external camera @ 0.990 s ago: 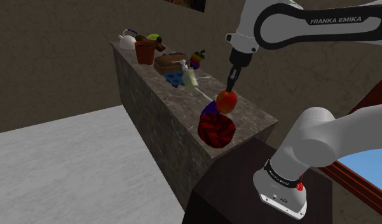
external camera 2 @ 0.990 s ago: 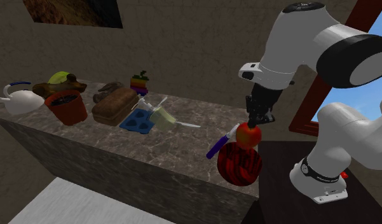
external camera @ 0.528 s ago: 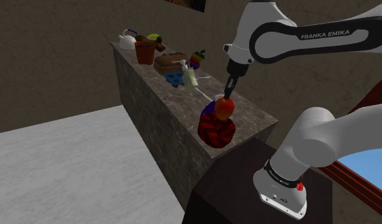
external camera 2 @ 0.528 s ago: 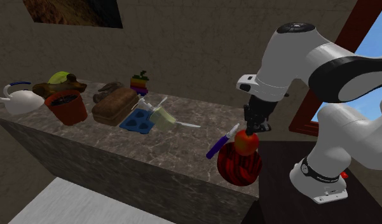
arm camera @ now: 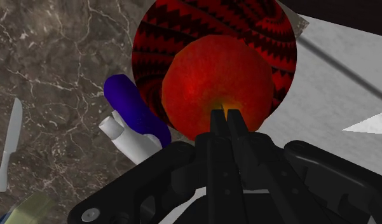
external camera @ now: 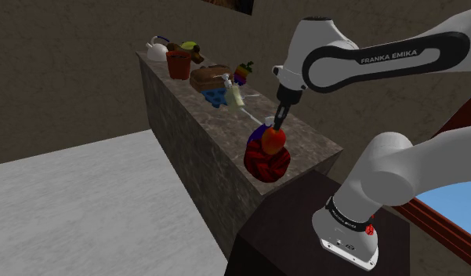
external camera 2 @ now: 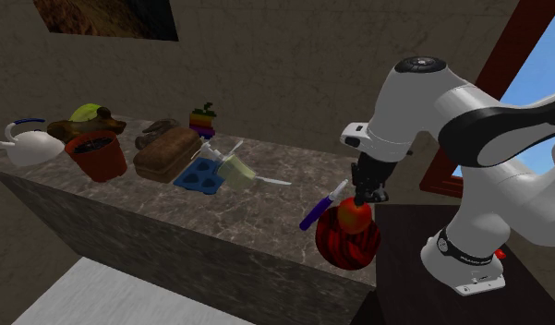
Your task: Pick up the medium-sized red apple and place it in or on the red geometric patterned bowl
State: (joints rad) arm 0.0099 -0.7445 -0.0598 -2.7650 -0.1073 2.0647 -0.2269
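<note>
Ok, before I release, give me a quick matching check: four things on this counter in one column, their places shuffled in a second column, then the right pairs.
Things
1. red apple
2. patterned bowl
3. white kettle
4. blue tray

Places
A. far end of the counter, away from the stand
B. counter end nearest the stand
C. at the tips of the gripper, over the bowl
D. mid-counter, beside the brown loaf

Pairs: 1-C, 2-B, 3-A, 4-D
</note>
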